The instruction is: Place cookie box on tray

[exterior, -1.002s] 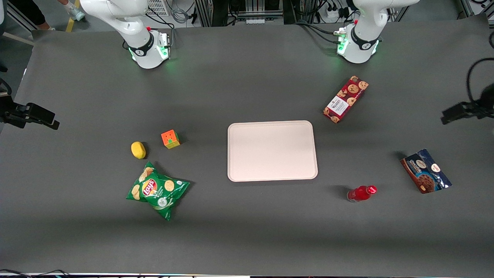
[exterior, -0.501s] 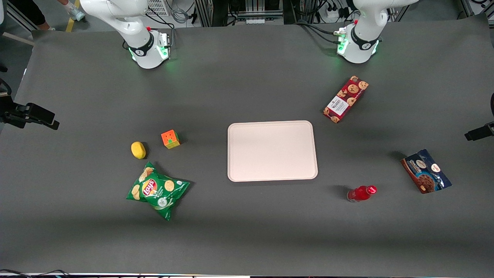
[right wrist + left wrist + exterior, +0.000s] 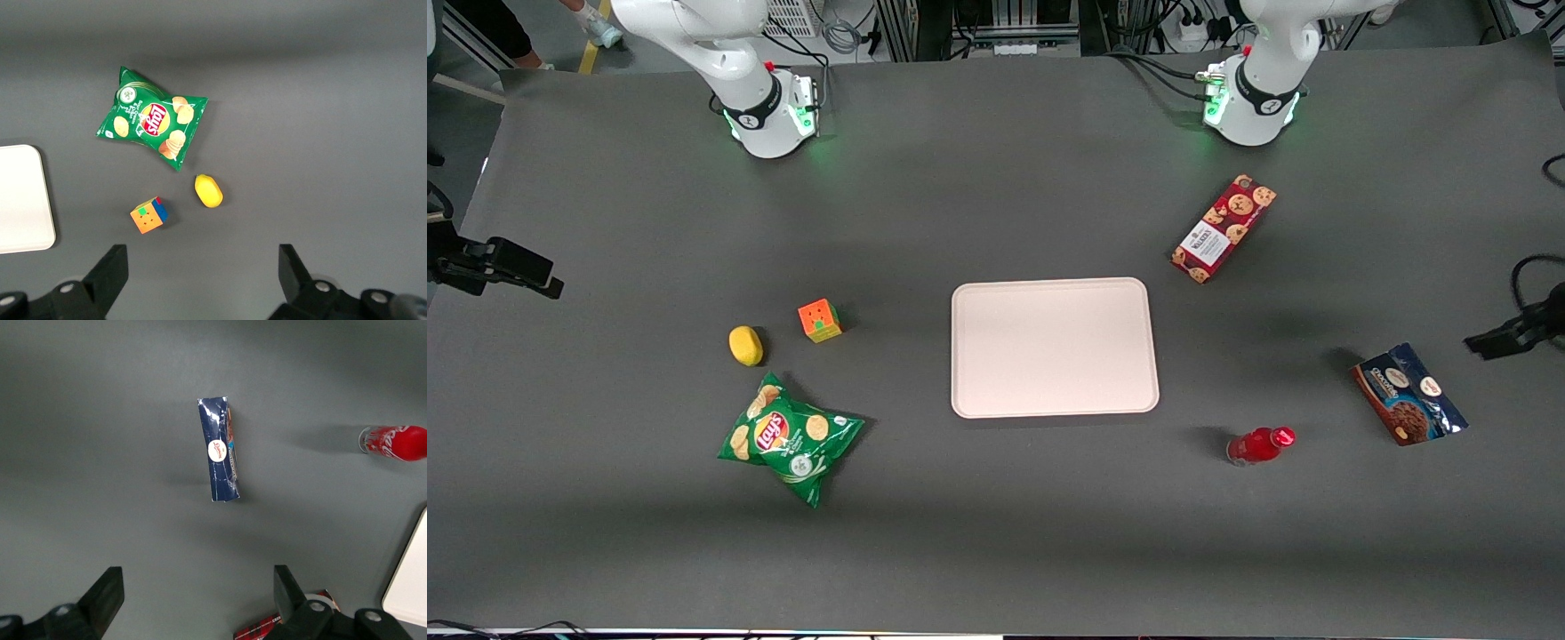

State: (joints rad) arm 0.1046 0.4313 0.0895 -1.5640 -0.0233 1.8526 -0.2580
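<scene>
The cookie box [image 3: 1408,393], dark blue and brown, stands on its narrow side on the table toward the working arm's end; the wrist view shows it as a narrow blue box [image 3: 219,450] with a white round logo. The pale cream tray [image 3: 1054,347] sits mid-table with nothing on it, and one corner [image 3: 410,587] shows in the wrist view. My left gripper [image 3: 1491,342] hovers above the table beside the cookie box, slightly farther from the front camera. Its fingers [image 3: 197,581] are open, apart from the box, with only bare table between them.
A red cookie box [image 3: 1224,228] lies between the tray and the working arm's base. A red bottle [image 3: 1260,444] lies between tray and cookie box, nearer the camera. A chips bag [image 3: 790,438], colour cube [image 3: 820,320] and lemon [image 3: 745,345] sit toward the parked arm's end.
My left gripper has moved nearer the front camera and closer to the cookie box. Nothing on the table has shifted.
</scene>
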